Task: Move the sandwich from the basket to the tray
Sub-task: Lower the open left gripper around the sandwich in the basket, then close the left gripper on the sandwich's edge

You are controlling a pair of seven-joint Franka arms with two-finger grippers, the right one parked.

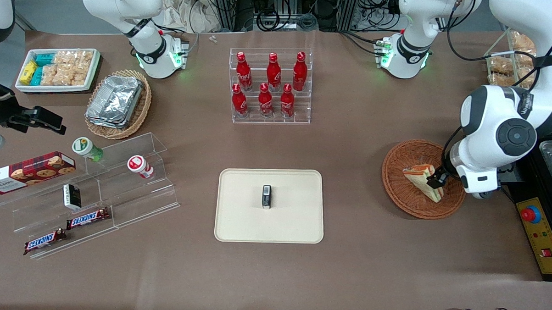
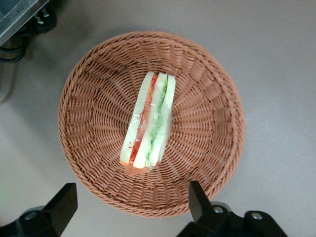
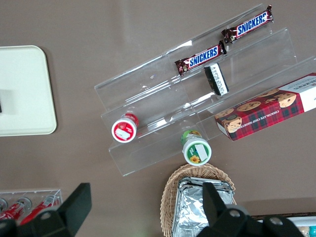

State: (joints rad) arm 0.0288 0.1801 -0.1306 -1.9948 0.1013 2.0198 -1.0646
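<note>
The sandwich (image 1: 423, 180) is a clear-wrapped wedge with red and green filling. It lies in the reddish-brown wicker basket (image 1: 395, 170) toward the working arm's end of the table. My left gripper (image 1: 438, 180) hangs above the basket, beside the sandwich's end, open and empty. In the left wrist view the sandwich (image 2: 148, 121) lies in the middle of the basket (image 2: 207, 123), and the gripper (image 2: 131, 205) is spread wide over the basket's rim, touching nothing. The cream tray (image 1: 242, 213) lies mid-table, nearer the front camera than the bottle rack, and also shows in the right wrist view (image 3: 24, 94).
A small dark object (image 1: 266, 197) lies on the tray. A clear rack of red bottles (image 1: 270, 88) stands farther from the camera than the tray. A yellow control box (image 1: 537, 235) sits beside the basket at the table edge. Snack shelves (image 1: 95, 190) stand toward the parked arm's end.
</note>
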